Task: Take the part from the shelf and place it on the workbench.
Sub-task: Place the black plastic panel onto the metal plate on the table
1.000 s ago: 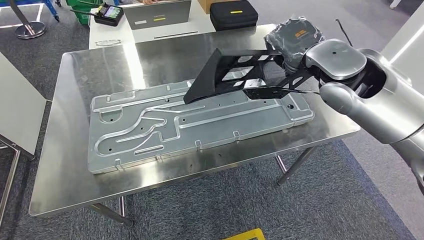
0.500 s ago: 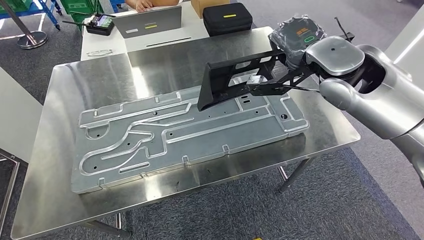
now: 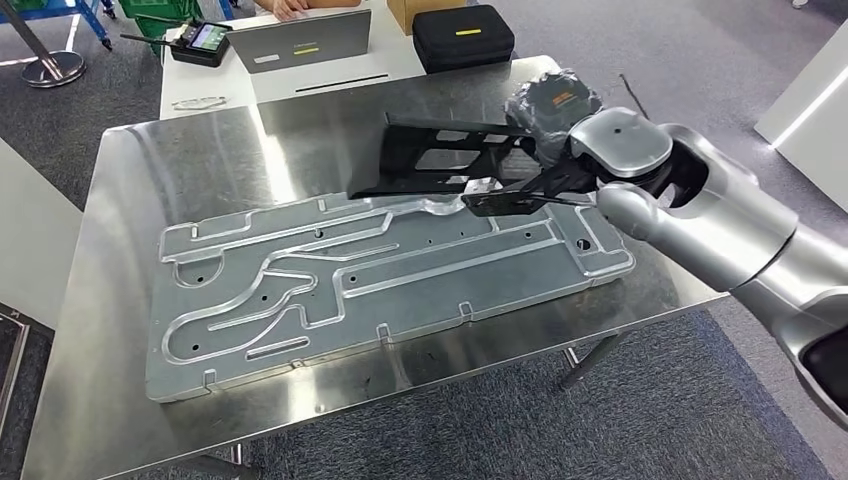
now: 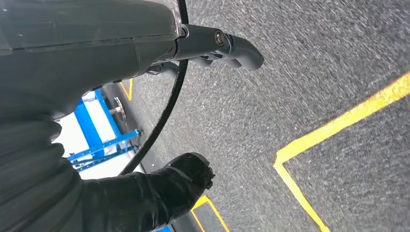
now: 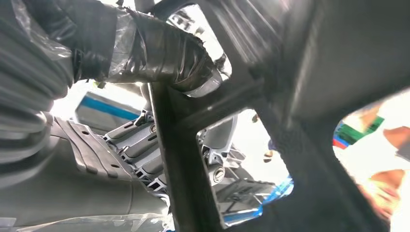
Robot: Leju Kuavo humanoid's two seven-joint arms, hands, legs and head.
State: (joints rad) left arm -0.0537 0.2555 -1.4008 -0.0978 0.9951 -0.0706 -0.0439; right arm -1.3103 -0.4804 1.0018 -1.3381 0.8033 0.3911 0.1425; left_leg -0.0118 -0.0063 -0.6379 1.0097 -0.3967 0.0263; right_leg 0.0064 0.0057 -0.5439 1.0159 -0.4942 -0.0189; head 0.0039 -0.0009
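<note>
Item: flat black openwork frame part [image 3: 440, 158], off the shelf. My right robot hand [image 3: 548, 108] is gripping one end, holding it low over the far edge of the ribbed silver metal plate [image 3: 380, 270] on the steel worktop [image 3: 130, 160]. Remaining, I judge: lowering, releasing. My left robot hand [image 4: 193, 171] is hanging with fingers apart, holding nothing.

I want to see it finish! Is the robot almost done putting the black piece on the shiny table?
Nearly. Done: the black frame part is off the shelf and over the steel workbench. In hand: the right hand grips one end, holding it above the far edge of the grey metal plate. Left: lower it and let go. The left hand holds nothing.
</note>
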